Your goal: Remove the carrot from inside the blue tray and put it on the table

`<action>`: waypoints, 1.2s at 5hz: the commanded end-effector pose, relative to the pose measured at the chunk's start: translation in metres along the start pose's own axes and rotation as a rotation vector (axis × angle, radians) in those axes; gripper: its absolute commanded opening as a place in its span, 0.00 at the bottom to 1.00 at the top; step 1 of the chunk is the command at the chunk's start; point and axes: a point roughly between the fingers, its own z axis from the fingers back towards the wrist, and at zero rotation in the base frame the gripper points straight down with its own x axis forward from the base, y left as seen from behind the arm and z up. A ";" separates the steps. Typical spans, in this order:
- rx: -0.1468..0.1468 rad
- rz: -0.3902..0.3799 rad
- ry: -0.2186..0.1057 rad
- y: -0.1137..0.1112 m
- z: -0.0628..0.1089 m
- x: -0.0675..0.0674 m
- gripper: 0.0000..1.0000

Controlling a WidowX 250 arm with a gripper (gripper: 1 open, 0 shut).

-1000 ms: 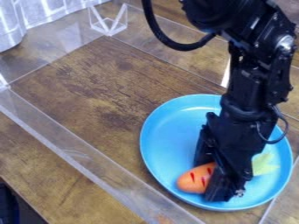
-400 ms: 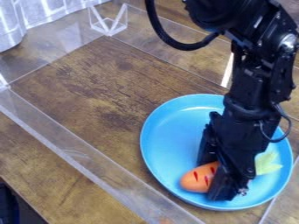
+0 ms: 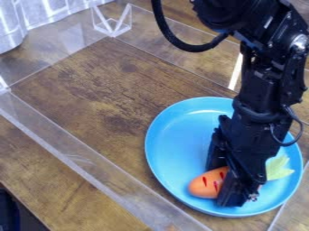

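On the dark wooden table [image 3: 108, 86], the black arm [image 3: 259, 90] stands upright, wrist pointing straight down into the blue tray [image 3: 175, 144]. Its jaws [image 3: 237, 188] are clamped on the carrot [image 3: 208, 183], whose orange body protrudes to their left.

One fixed camera, high and angled down across the table corner.

I see the scene from above, looking obliquely down on the table [image 3: 108, 81], close enough that the arm's upper part leaves the frame at the top. The blue tray [image 3: 175, 135] sits lower right, its edge partly hidden by the arm; the clear plastic wall [image 3: 72, 149] crosses diagonally at lower left. I have no second view.
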 end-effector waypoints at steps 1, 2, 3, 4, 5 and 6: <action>-0.023 -0.042 0.039 -0.002 -0.018 -0.002 0.00; -0.026 -0.048 0.038 -0.003 -0.018 -0.001 0.00; -0.029 -0.053 0.037 -0.004 -0.018 0.000 0.00; -0.032 -0.059 0.037 -0.005 -0.019 0.001 0.00; -0.028 -0.056 0.044 -0.004 -0.016 -0.001 0.00; -0.024 -0.053 0.053 -0.003 -0.012 -0.003 0.00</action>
